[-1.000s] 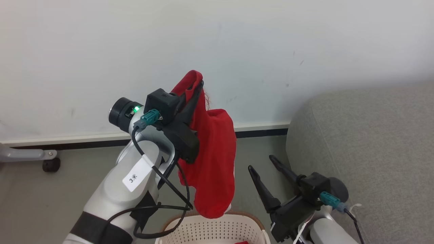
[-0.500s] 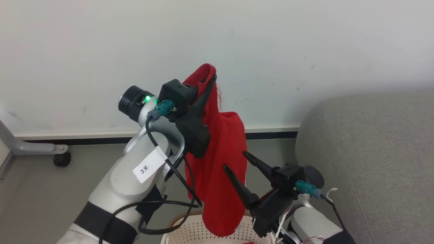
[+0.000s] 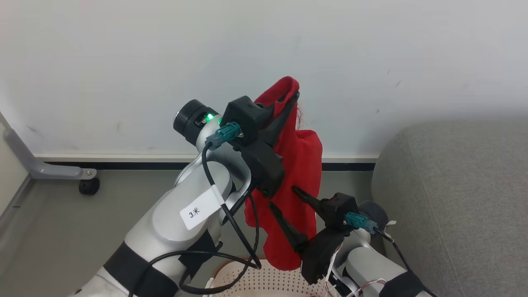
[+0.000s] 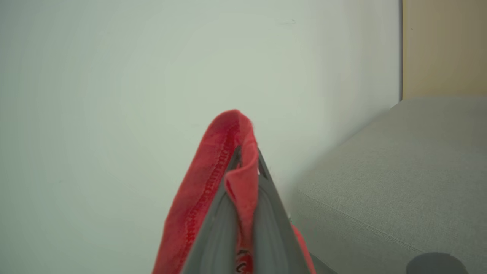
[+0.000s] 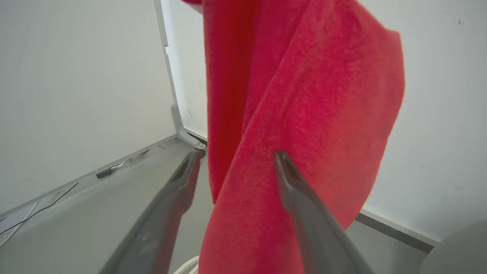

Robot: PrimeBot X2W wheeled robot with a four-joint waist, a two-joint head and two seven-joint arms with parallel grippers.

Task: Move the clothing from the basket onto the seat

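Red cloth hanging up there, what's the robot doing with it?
The left gripper is shut on the top edge of the red cloth and holds it in the air above the basket. The right gripper is open, its fingers pointing up at the hanging part without gripping it. The grey seat is off to the robot's right, and the cloth is not yet on it.
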